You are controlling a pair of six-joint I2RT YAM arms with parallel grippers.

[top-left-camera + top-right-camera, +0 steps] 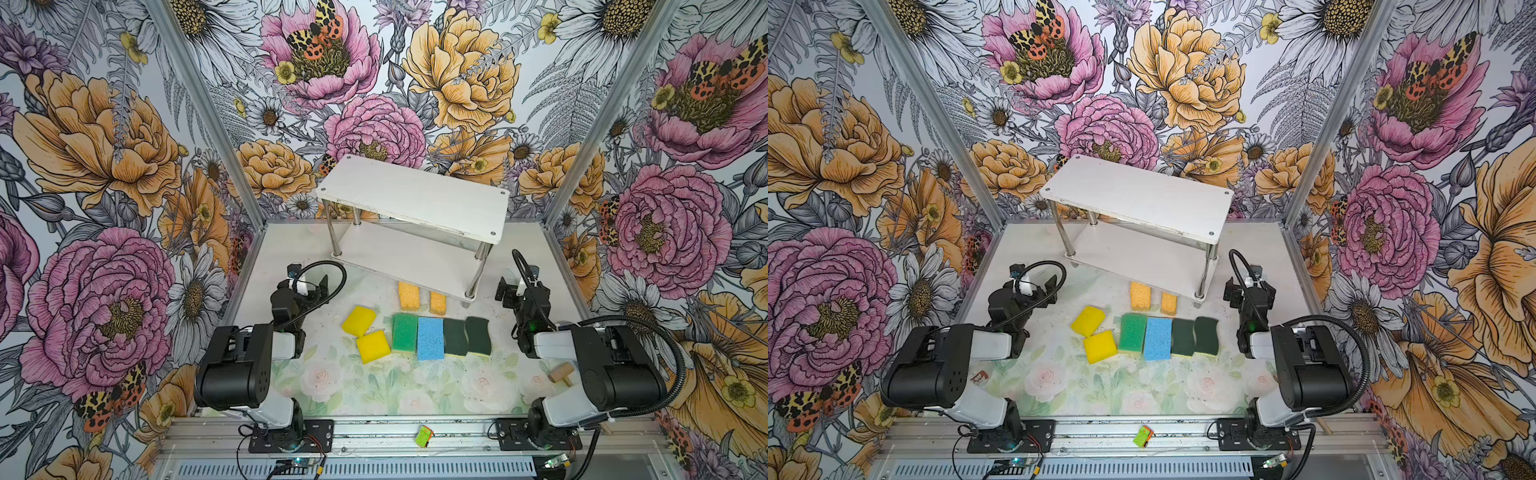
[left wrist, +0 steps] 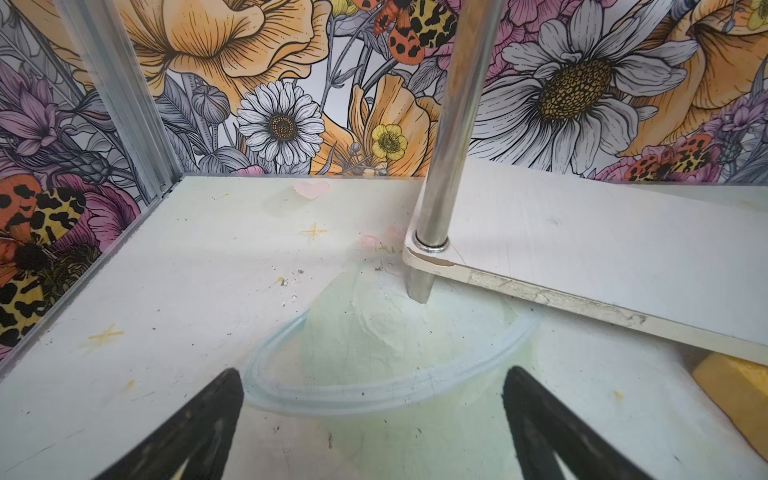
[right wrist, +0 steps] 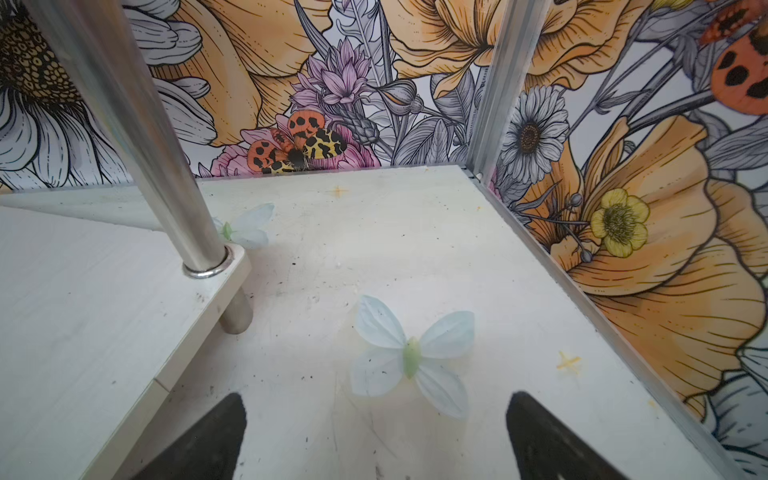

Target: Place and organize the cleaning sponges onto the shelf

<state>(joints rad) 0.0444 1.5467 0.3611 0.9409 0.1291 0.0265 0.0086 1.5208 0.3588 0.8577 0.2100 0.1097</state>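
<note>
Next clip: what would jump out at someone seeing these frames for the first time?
The loud floral wallpaper on every wall grabs the eye first. Then the white shelf at back centre, set askew with no sponge showing on either board, and the bright cleaning sponges lined up on the table before it. The left end effector and right end effector flank the shelf, open and empty.

The shelf (image 1: 395, 257) hides the far ends of both orange sponges (image 1: 409, 296); the green-orange item (image 1: 424, 437) on the front rail is too small to identify.

White shelf (image 3: 83, 311) corner beside tool (image 3: 376, 395), seemingly spread.
</note>
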